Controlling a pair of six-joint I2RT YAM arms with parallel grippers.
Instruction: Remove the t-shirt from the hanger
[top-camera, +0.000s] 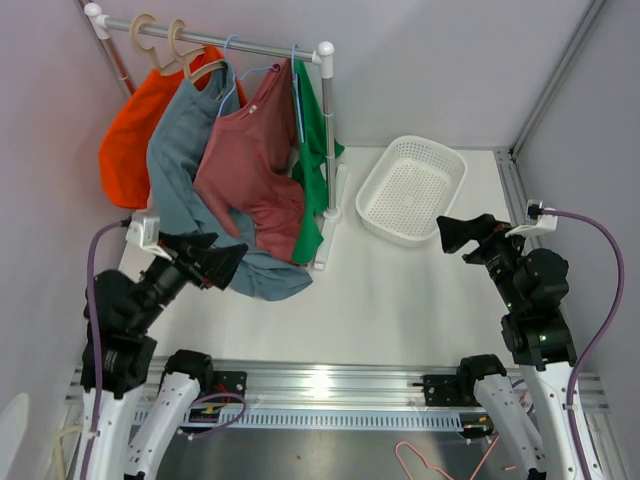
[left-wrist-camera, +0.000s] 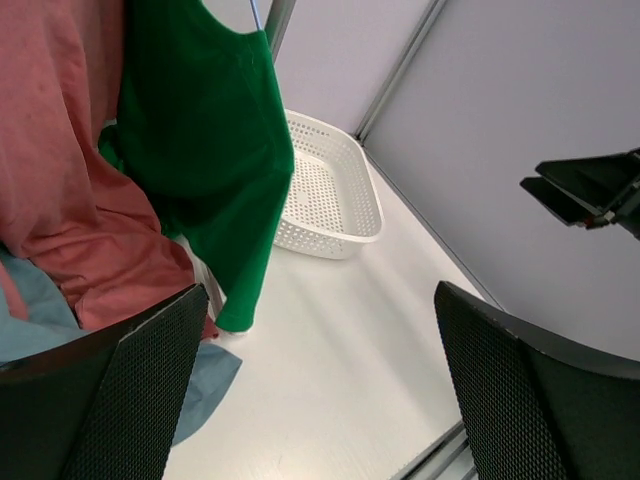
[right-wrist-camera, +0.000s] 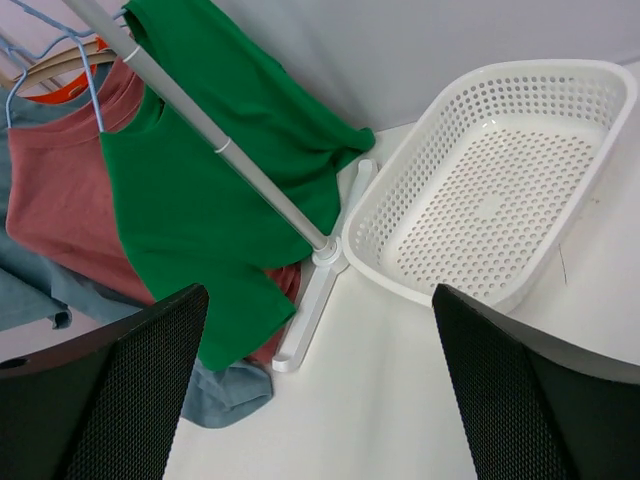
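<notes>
My left tool, spread wide and empty, sits just below the red t-shirt, which hangs lengthwise from its hanger above it, while my right tool, also spread, is well apart, so left looks nearer.

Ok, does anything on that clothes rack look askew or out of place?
Yes. The blue t-shirt hangs stretched low, its hem bunched on the table. The pink t-shirt beside it hangs twisted and crumpled. The green t-shirt and the white basket look fine.
</notes>
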